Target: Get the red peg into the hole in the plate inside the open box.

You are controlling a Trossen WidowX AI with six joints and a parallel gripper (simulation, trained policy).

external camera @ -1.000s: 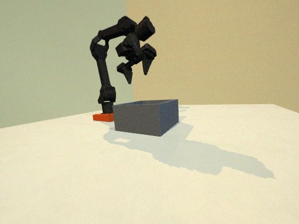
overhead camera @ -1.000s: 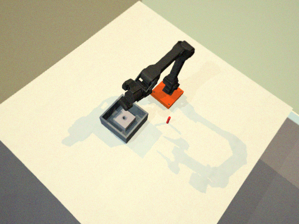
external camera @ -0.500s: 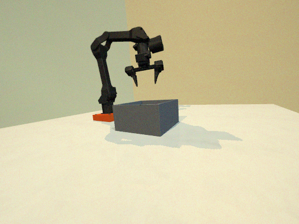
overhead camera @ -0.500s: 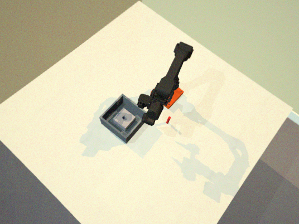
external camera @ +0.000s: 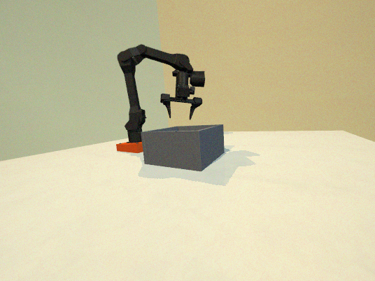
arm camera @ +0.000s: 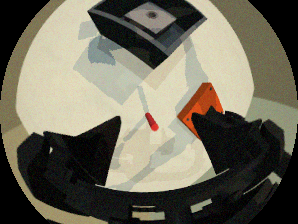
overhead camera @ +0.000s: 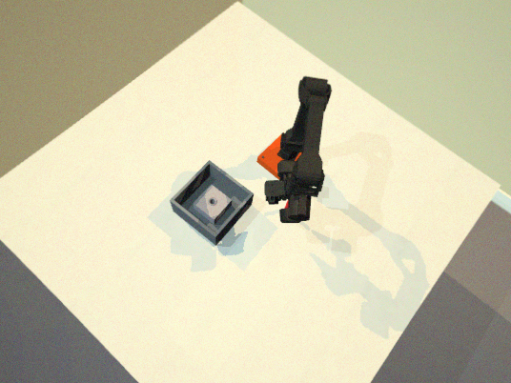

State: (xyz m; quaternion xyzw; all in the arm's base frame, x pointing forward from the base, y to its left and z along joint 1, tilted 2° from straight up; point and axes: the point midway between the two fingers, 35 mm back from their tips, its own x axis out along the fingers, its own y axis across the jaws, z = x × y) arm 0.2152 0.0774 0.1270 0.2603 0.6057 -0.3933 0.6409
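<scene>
Hovering with its claw spread wide and nothing between the fingers, a black WidowX arm (overhead camera: pixel 312 129) (external camera: pixel 132 91) reaches out over a cream tabletop (overhead camera: pixel 286 310) (external camera: pixel 175 227) (arm camera: pixel 55 85). The gripper (overhead camera: pixel 281 210) (external camera: pixel 180 119) (arm camera: pixel 157 117) points downward, its two fingertips well apart and clear of the surface. Below it, the red peg (overhead camera: pixel 287 205) (arm camera: pixel 152 122) rests on the tabletop, outside the box and untouched; from the wrist it appears in the space between the fingers, its rounded end toward the camera. From overhead, the arm hides all but a sliver of red, and whether the peg stands or lies cannot be told with confidence.

Off to one side sits the open gray box (overhead camera: pixel 193 224) (external camera: pixel 171 150) (arm camera: pixel 125 42), its four walls enclosing a pale square plate (overhead camera: pixel 203 206) (arm camera: pixel 165 20). A round, dark hole (overhead camera: pixel 213 201) (arm camera: pixel 151 14) marks the plate's middle, with no peg in it. The orange base (overhead camera: pixel 269 157) (external camera: pixel 127 148) (arm camera: pixel 204 93) sits near the box, apart from it, and bluish shadows stretch over the tabletop.
</scene>
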